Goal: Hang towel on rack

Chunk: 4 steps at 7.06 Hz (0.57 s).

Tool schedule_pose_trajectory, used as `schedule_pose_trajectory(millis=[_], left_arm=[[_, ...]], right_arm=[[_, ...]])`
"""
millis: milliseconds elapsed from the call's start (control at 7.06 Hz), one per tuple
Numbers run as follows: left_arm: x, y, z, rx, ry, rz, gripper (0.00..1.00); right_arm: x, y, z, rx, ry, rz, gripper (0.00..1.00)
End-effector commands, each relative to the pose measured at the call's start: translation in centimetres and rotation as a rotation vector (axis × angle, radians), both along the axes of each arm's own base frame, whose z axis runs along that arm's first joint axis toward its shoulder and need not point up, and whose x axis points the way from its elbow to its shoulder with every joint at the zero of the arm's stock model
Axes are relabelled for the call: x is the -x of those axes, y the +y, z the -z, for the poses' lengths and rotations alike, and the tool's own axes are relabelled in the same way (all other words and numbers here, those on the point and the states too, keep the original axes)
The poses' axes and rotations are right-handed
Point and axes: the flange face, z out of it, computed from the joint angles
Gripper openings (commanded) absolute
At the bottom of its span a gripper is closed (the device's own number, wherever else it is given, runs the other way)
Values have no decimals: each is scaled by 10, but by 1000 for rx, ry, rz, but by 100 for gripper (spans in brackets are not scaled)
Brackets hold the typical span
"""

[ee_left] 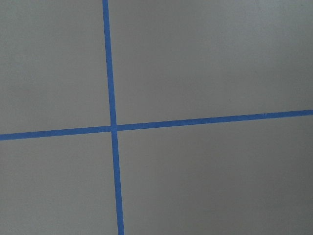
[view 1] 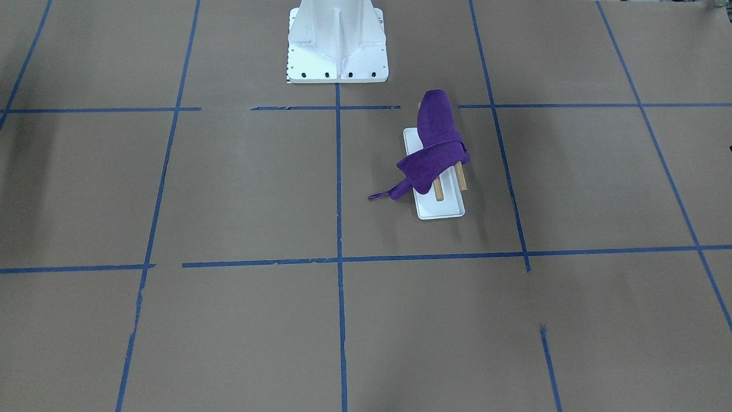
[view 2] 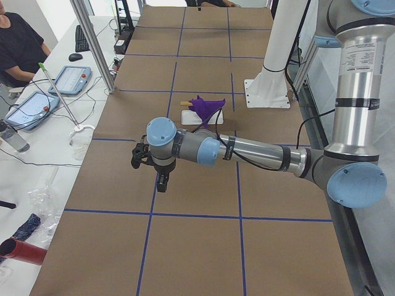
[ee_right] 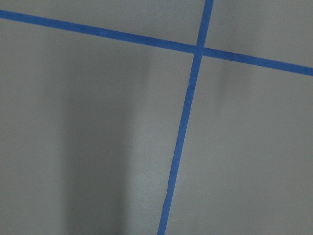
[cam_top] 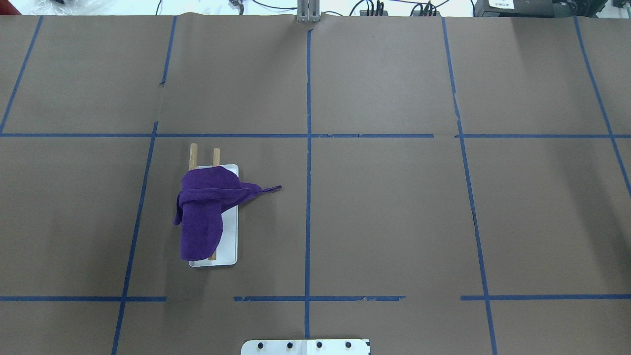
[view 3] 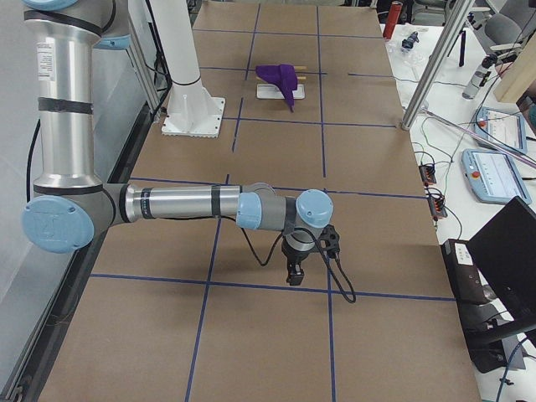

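Note:
The purple towel (cam_top: 204,212) is draped over the rack's (cam_top: 231,254) two wooden dowel bars (cam_top: 193,154), with a thin loop end trailing onto the table. It also shows in the front view (view 1: 434,143) on the rack's white base (view 1: 443,209), in the left view (view 2: 205,106) and in the right view (view 3: 280,79). My left gripper (view 2: 162,182) shows only in the left view, far from the rack, and I cannot tell its state. My right gripper (view 3: 294,275) shows only in the right view, far from the rack, state unclear.
The white bolted robot pedestal (view 1: 337,40) stands behind the rack. Blue tape lines (cam_top: 308,148) grid the brown table. An operator (view 2: 18,43) sits at a side desk with tablets. Both wrist views show only table and tape.

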Motion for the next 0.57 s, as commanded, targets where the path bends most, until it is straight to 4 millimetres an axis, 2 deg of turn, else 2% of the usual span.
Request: schedule_pose_trajectory(millis=[0, 283, 425], left_arm=[[0, -1, 3, -1, -1, 0, 100], [0, 0, -1, 6, -1, 0, 100], [-7, -3, 1, 2, -1, -14, 100]], right_arm=[[1, -3, 6, -12, -10, -1, 100], [2, -5, 10, -22, -17, 0, 100], [2, -4, 7, -15, -16, 1, 100]])
